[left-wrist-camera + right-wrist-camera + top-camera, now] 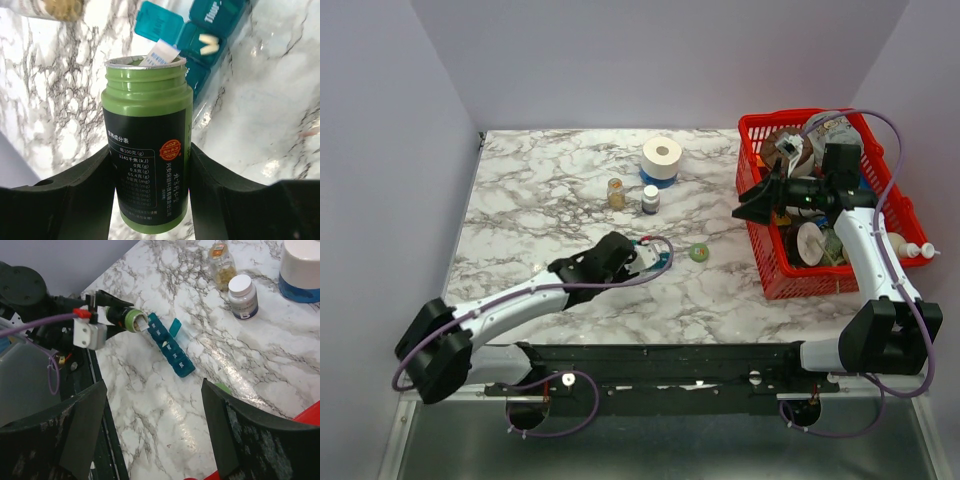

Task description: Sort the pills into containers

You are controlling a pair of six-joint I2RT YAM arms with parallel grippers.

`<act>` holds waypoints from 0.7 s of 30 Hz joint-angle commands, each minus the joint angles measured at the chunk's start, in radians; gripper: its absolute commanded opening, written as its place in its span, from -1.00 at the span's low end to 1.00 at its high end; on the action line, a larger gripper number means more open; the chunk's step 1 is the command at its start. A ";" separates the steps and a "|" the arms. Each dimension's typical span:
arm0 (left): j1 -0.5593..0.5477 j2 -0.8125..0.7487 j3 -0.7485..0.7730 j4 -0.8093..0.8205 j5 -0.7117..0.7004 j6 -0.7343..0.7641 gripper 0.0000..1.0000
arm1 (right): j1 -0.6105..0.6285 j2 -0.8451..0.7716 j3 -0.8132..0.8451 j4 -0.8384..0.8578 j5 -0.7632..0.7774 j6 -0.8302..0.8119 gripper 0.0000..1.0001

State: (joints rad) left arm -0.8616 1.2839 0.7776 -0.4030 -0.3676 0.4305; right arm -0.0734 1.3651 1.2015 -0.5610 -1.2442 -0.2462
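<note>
Left pincer (147,160): clamped on uncapped green bottle (145,120), mouth at end of pill organizer (170,345). Left wrist shows white pills (208,44) in an open compartment. Right pincer (152,425): apart, above table (260,370).

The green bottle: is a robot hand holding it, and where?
Yes. The left gripper clamps the green bottle around its labelled body, leaving the open neck free. The right gripper holds nothing.

- Reaches low and forward with the left arm (510,305), left gripper (632,258) clamped round a green bottle (147,150).
- Holds the right gripper (753,205) raised, fingers (80,425) spread wide.
</note>
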 commanded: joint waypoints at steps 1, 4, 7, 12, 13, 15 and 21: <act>0.038 -0.223 -0.132 0.330 0.214 -0.116 -1.00 | 0.000 -0.046 0.033 -0.040 -0.009 -0.073 0.72; 0.058 -0.354 -0.247 0.525 0.344 -0.157 -1.00 | 0.015 -0.064 0.082 -0.080 0.054 -0.131 0.75; 0.088 -0.457 -0.352 0.723 0.442 -0.219 -1.00 | 0.049 -0.063 0.180 -0.192 0.103 -0.235 1.00; 0.147 -0.573 -0.495 0.999 0.611 -0.395 -1.00 | 0.142 -0.023 0.319 -0.355 0.187 -0.439 1.00; 0.157 -0.599 -0.511 1.079 0.628 -0.423 -1.00 | 0.164 -0.018 0.317 -0.356 0.187 -0.467 1.00; 0.161 -0.623 -0.557 1.163 0.673 -0.471 -1.00 | 0.178 -0.009 0.316 -0.364 0.142 -0.494 1.00; 0.177 -0.707 -0.696 1.464 0.671 -0.650 -1.00 | 0.359 0.089 0.394 -0.600 0.257 -0.840 1.00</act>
State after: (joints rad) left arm -0.6975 0.6239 0.1558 0.7212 0.2348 -0.0586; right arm 0.1795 1.4132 1.5814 -1.0050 -1.0866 -0.8593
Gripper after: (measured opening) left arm 0.600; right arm 0.998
